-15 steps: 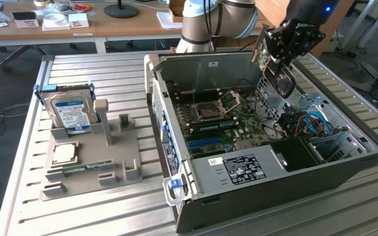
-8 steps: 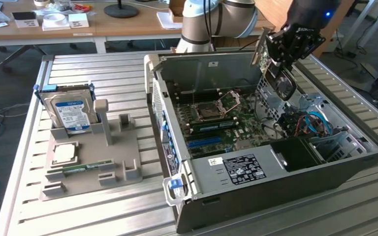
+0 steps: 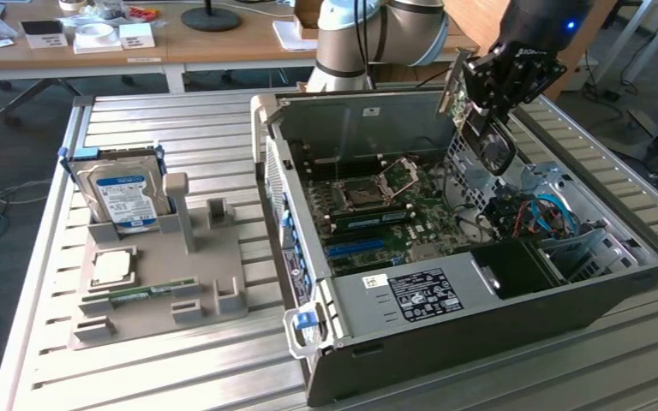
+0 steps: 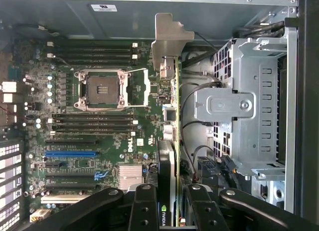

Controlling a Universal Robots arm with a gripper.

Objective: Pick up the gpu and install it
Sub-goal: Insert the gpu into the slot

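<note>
My gripper (image 3: 493, 104) hangs over the open computer case (image 3: 444, 300), near its far right corner in the exterior view. It is shut on the gpu (image 3: 493, 144), a dark card with a round fan that hangs below the fingers. The card is above the green motherboard (image 3: 380, 214) and clear of it. In the wrist view the gpu (image 4: 172, 136) shows edge-on as a slim strip with a grey metal bracket (image 4: 168, 39) at its far end, and my gripper (image 4: 172, 208) clamps it between black fingers (image 4: 144, 211). A blue slot (image 4: 70, 153) lies on the motherboard (image 4: 124, 141) to one side of the card.
A silver drive cage (image 4: 244, 111) with cables stands close beside the card inside the case. On the exterior view's left, a grey fixture tray (image 3: 209, 257) holds a blue-labelled hard drive (image 3: 123, 193), a processor (image 3: 112, 267) and a green RAM stick (image 3: 146, 293). The slatted metal table (image 3: 181, 128) carries it all.
</note>
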